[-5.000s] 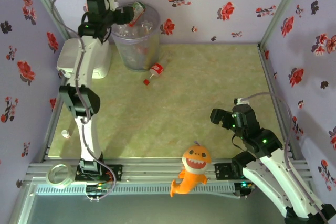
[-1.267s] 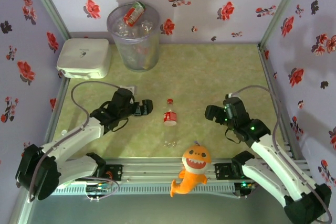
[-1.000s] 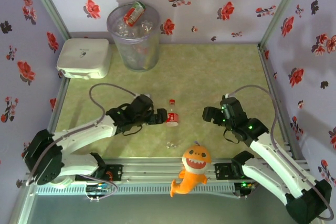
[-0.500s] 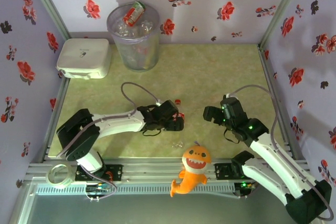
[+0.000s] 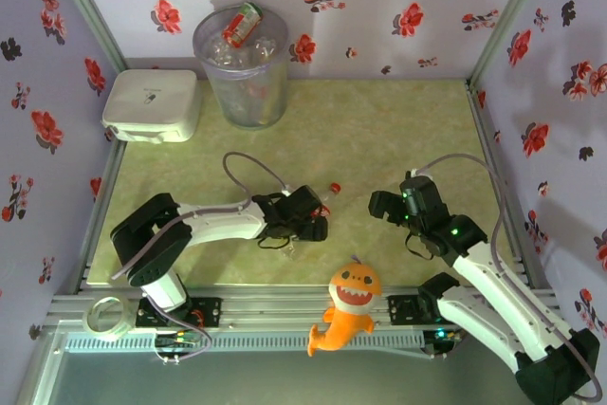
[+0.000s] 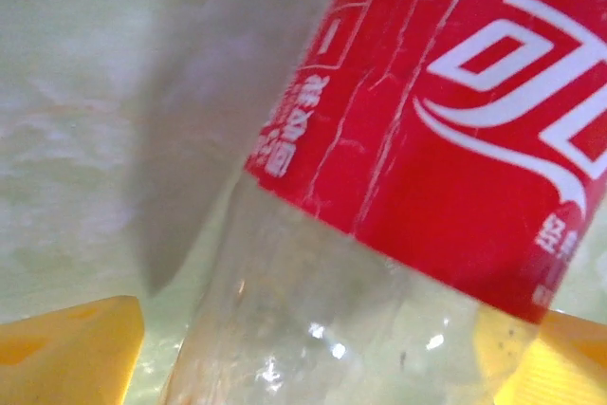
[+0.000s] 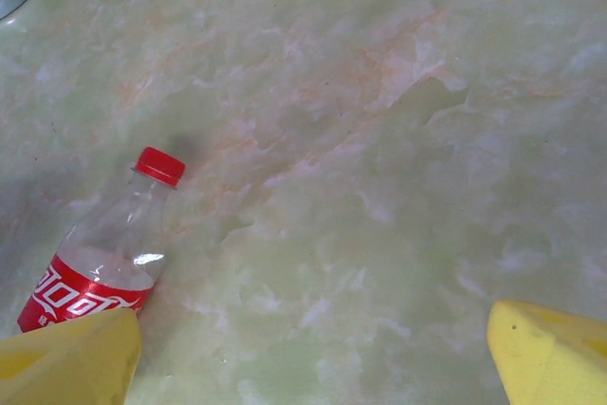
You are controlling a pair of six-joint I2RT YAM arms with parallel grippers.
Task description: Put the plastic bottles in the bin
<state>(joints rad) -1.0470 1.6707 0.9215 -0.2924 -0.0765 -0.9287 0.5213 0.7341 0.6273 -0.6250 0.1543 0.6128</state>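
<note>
**A:** Starting on the left, we see the white box (image 5: pixel 152 104) at the far edge of the table (image 5: pixel 379 130). Just beside it the bin (image 5: pixel 248 82) stands upright against the back wall.

**B:** We agree. Several bottles (image 5: pixel 242 24) are heaped in the bin, and one with a red label pokes above its rim.

**A:** Moving towards the middle, we find the left hand (image 5: pixel 320 222) low over the table. It is around a red-labelled bottle (image 5: pixel 333 187) whose red cap sticks out beyond it.

**B:** In the left wrist view we have that bottle (image 6: pixel 455 168) between the yellow fingers (image 6: pixel 66 348). The fingers are apart. A strip of table shows between one finger and the clear body, so we don't call it clamped.

**A:** At the near edge we note the orange plush shark (image 5: pixel 349 305) on the frame rail.

**B:** Further right, the right hand (image 5: pixel 384 204) hangs over bare table, near the bottle but not touching it.

**A:** Its wrist view shows us its fingers (image 7: pixel 550 353) spread wide with nothing between them. The bottle (image 7: pixel 104 263) lies off to one side, its base hidden behind a finger.
</note>
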